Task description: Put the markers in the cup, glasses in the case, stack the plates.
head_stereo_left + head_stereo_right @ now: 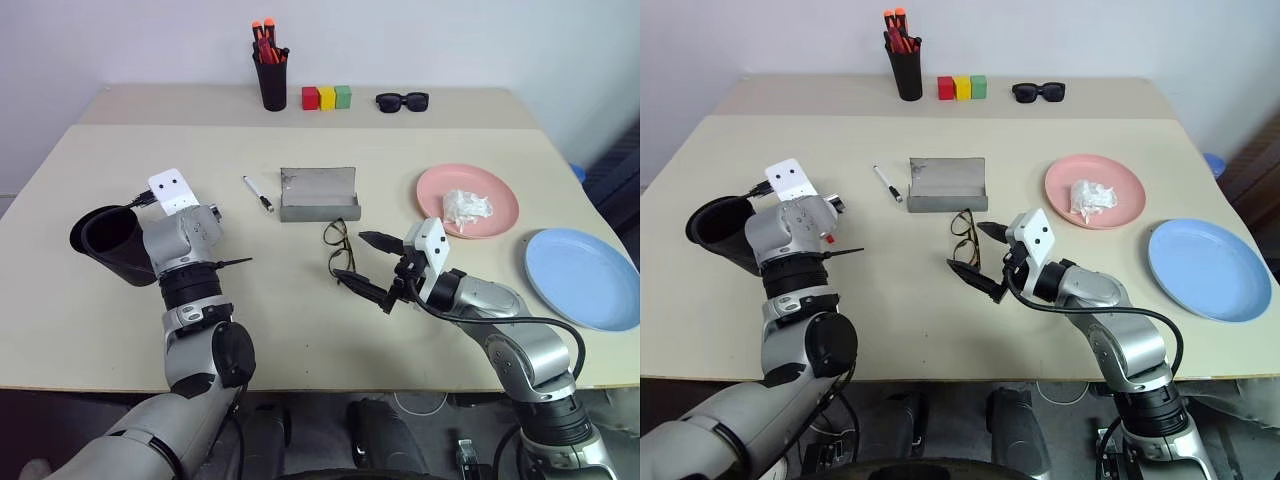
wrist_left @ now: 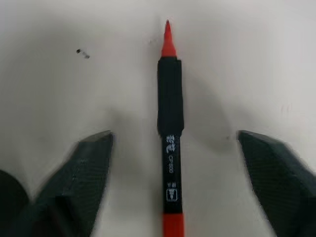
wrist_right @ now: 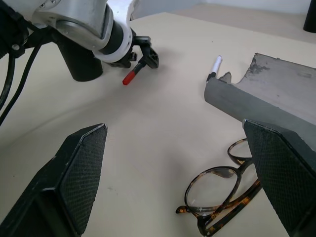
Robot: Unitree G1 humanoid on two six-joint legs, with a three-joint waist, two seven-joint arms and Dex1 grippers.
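Red marker point(image 2: 170, 143) btwn open left tool point(image 2: 173, 143) fingers, on table point(image 2: 237, 59).

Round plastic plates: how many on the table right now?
2. The salmon pink plate holding a crumpled white tissue sits right of the grey case; the light blue plate lies beside it, nearer the table's right edge.

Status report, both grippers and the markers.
Left gripper open, fingers straddling the red marker on the table. Right gripper open, beside the glasses. White marker by the case. Nothing in the way.
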